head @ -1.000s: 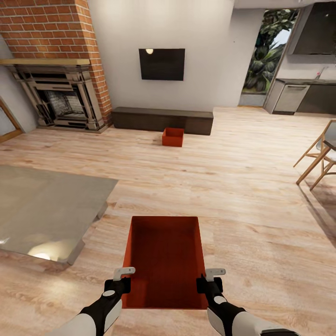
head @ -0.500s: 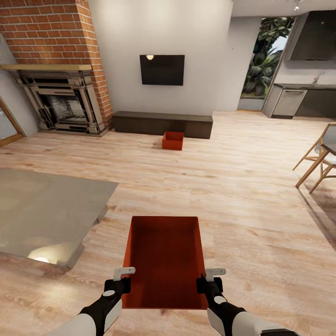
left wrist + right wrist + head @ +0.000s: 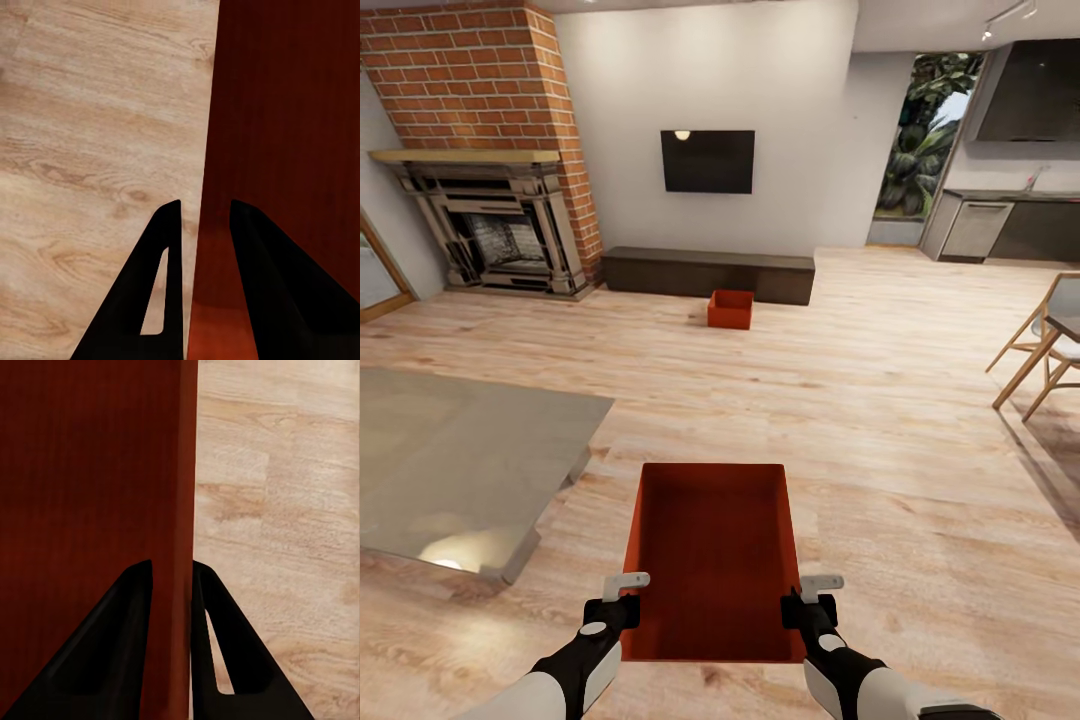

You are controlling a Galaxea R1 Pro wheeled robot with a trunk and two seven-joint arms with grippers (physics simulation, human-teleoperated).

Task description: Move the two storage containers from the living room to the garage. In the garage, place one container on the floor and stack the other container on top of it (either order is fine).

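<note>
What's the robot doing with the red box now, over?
Left gripper and right gripper shut on near container, one wall each. Second container on wood floor by bench. Path ahead open.

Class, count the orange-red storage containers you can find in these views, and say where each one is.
2. One container is held by its side walls between the left claw and right claw, close to the robot. The other container sits on the wood floor before the dark bench.
</note>
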